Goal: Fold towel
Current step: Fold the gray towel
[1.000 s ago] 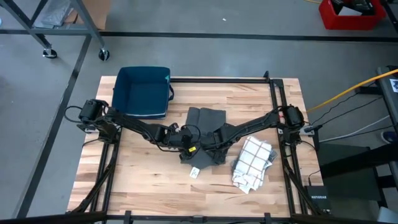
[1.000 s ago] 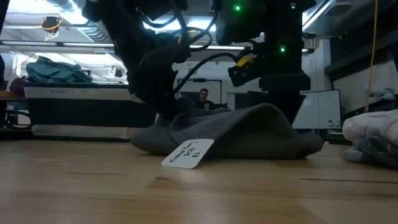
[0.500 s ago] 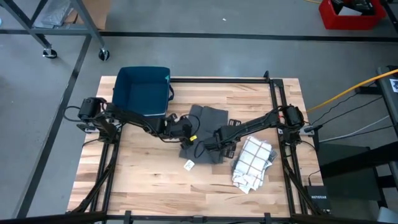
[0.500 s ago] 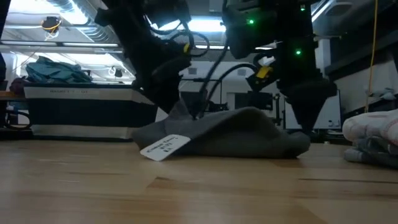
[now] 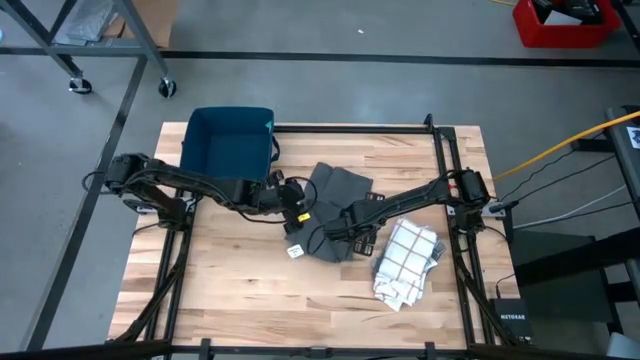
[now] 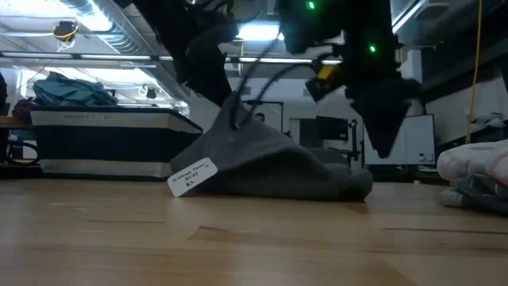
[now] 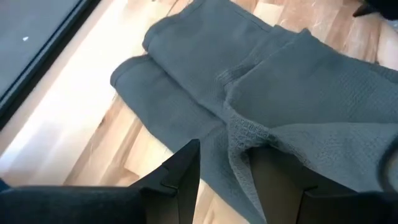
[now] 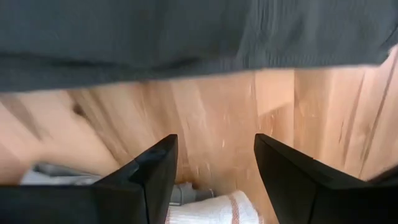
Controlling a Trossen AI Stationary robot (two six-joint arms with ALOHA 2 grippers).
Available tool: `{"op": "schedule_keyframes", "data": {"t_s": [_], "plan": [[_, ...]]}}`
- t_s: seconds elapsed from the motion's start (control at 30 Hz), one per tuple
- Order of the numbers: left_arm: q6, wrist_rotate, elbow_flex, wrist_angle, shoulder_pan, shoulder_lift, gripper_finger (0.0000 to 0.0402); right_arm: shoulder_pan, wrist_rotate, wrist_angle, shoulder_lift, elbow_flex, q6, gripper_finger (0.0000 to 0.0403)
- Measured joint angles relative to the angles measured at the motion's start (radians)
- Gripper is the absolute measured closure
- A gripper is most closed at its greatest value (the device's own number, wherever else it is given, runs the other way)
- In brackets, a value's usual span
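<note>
The dark grey towel lies crumpled at the table's middle. A white tag hangs from its raised left side. My left gripper is part open, with one finger under the towel's fold, and lifts it into a peak. My right gripper stands open over the towel's right end and points down. In the right wrist view bare wood and a bit of the white checked towel show between its fingers, with the grey towel's edge beyond them. My left gripper holds up a fold of the towel on one finger, near the towel's left side. The fingers slant downward from the table's left. The cloth rises to the fingers as a tent, and the rest of it lies slack on the table.
A blue bin stands at the far left of the table. A crumpled white checked towel lies at the near right, close to the grey towel. Bare wood lies along the near edge.
My left gripper has gone up and toward the table's far left with the towel on one finger. The towel's left part has risen into a peak and its tag has swung left. The right end stays on the table. My right gripper has come up off the towel.
</note>
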Motion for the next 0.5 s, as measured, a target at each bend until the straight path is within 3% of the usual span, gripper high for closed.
{"op": "schedule_keyframes", "data": {"t_s": [0.2, 0.5], "plan": [[0.005, -0.001, 0.0, -0.013, 0.018, 0.006, 0.0273, 0.014, 0.043, 0.0, 0.0, 0.085, -0.017, 0.0185], [0.025, 0.0, 0.001, -0.05, 0.042, 0.028, 0.0273, 0.029, 0.012, 0.047, -0.001, 0.119, -0.003, 0.0185]]}}
